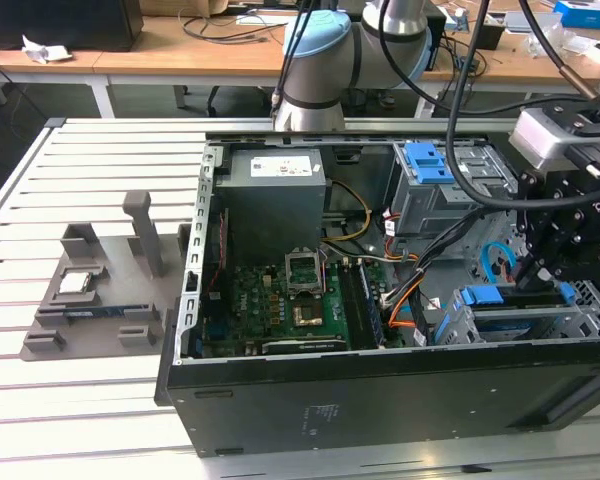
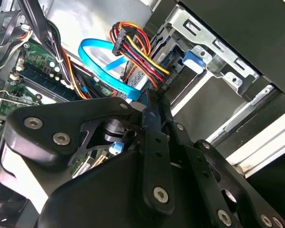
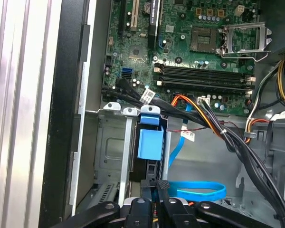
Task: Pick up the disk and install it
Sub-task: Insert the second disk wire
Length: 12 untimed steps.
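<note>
The disk (image 3: 148,142) sits edge-up in the grey drive cage (image 3: 111,142) at the near corner of the open computer case (image 1: 380,400), its blue bracket showing. The gripper (image 3: 162,186) hangs just over its edge, jaws closed on it. A blue cable (image 3: 199,191) loops nearby.
</note>
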Each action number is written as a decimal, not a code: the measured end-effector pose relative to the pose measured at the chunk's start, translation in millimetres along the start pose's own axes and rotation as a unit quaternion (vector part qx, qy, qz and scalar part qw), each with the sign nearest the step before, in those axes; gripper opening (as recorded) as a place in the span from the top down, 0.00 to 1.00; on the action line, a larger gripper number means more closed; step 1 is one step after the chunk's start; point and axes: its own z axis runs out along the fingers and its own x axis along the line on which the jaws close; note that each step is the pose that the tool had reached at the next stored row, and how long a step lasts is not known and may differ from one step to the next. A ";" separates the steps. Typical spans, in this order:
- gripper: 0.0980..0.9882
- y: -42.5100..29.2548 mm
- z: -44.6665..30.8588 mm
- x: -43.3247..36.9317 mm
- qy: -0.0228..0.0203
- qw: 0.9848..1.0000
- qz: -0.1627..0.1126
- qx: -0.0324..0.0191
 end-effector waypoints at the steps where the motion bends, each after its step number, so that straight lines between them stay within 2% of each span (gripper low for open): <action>1: 0.93 0.0 0.7 -0.1 0.000 1.000 0.000 0.000; 3: 0.93 -0.2 3.2 -0.1 0.000 1.000 0.000 0.000; 9: 0.92 -0.6 3.6 -0.1 0.001 1.000 0.000 0.000; 10: 0.85 -0.5 1.7 0.0 0.002 1.000 0.000 0.000; 12: 0.85 -0.1 -11.7 -1.0 0.004 1.000 0.000 0.000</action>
